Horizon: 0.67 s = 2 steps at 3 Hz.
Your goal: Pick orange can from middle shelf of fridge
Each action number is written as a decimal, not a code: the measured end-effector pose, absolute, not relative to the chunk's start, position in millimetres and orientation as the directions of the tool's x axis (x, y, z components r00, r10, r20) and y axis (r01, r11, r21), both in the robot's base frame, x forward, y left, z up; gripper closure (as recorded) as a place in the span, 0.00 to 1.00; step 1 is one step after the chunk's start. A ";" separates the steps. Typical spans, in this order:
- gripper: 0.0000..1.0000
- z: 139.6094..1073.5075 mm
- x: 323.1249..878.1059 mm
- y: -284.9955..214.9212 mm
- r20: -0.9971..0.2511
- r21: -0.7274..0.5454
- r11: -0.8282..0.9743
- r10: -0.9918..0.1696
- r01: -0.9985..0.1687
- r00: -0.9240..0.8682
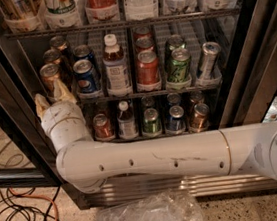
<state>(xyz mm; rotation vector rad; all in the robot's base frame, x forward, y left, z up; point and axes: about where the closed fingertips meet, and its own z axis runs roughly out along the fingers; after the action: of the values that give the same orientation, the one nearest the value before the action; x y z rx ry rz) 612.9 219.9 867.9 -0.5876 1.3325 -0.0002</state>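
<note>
Orange can (50, 76) upright at front of leftmost lane on middle shelf (97, 99) of fridge (11, 98), two more cans lined up behind. Gripper (52, 97) just below and in front of that can, tan fingers (41, 103) spread apart, gripping nothing, tips up on either side of can's base; contact impossible to judge. Next lanes rightward: blue Pepsi can (84, 74), white-capped bottle (115, 67), red can (147, 68), green can (178, 67). White arm (159, 158) stretched across lower shelf. Cables (15, 218) on floor, left.
</note>
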 end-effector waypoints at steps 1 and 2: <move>0.30 866.2 616.6 219.2 -0.911 -0.397 0.858 -0.326 -0.325 0.252; 0.23 863.2 625.9 220.2 -0.912 -0.399 0.857 -0.332 -0.326 0.243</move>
<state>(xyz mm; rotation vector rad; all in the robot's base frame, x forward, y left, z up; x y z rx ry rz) 625.9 220.2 863.2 -0.5863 1.3492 -0.0043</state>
